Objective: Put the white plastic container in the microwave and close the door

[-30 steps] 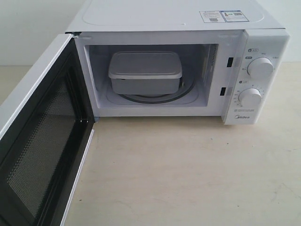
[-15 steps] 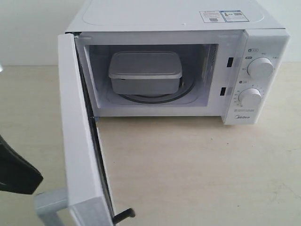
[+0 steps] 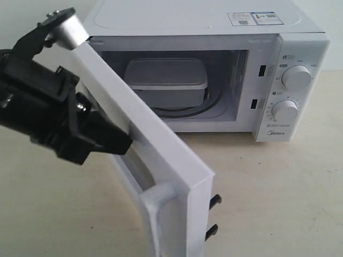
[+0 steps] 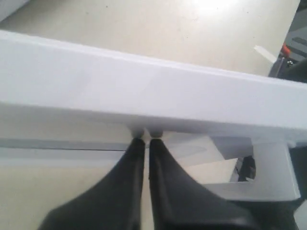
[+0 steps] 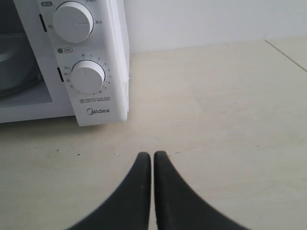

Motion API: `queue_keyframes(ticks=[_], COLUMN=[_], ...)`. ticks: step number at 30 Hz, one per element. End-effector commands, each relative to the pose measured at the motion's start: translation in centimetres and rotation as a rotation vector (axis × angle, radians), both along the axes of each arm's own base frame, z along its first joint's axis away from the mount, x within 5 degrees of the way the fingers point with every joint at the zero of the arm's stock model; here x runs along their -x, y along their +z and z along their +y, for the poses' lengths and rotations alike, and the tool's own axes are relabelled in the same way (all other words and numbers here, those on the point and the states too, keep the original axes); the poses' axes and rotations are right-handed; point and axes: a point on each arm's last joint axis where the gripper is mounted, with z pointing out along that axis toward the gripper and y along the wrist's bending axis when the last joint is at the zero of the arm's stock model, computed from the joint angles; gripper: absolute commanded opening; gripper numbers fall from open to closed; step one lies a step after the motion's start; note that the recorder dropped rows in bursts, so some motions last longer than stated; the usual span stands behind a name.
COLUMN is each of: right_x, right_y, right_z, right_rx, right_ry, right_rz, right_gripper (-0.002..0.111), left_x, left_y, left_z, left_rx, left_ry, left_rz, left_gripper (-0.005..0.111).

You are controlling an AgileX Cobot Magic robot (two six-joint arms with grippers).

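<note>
Deep inside the microwave, on the glass turntable: the white plastic container. Lies flat with the lid on, leaves free room on both sides and above, and sits fully behind the front edge of the chamber.

At the left side of the opening, on its hinges: the door. Stands about half shut, slanted across the front. Shows its white outer face and the upright bar handle toward the camera; carries two dark latch hooks on the free edge. Between this free edge and the front frame with its latch slots: a wide gap over open table.

Against the outer face of the door, between hinge side and handle: the left claw. Fingers pressed together, holding nothing, both tips touching the white face.

Well above the table, in front of the panel with the two round knobs, apart from it: the right claw. Fingers pressed together as well, empty. Bare table to its right and ahead, up to the wall behind.
</note>
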Motion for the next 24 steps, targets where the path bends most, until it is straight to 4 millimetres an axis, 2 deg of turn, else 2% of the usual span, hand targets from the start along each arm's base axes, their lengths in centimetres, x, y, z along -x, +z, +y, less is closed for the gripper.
queue_keyframes(ticks=[1, 6, 11, 18, 24], right_x=[0.0, 0.0, 0.0, 0.0, 0.0], right_y=[0.1, 0.1, 0.1, 0.1, 0.1], right_z=[0.0, 0.0, 0.0, 0.0, 0.0], right_rx=[0.009, 0.009, 0.009, 0.013, 0.011], right_ry=[-0.005, -0.005, -0.005, -0.004, -0.005], right_rz=[-0.010, -0.010, -0.010, -0.009, -0.009], right_gripper=[0.000, 0.000, 0.000, 0.000, 0.000], left_x=[-2.4, -4.6, -5.5, -5.2, -3.0], left_y=[0.9, 1.5, 3.0, 4.0, 4.4], left_z=[-1.3, -2.2, -2.7, -2.9, -2.4], left_rx=[0.039, 0.055, 0.081, 0.088, 0.062], left_ry=[0.053, 0.092, 0.092, 0.052, -0.061], left_rz=[-0.104, -0.169, -0.208, -0.200, -0.104], left_gripper=[0.004, 0.004, 0.004, 0.004, 0.004])
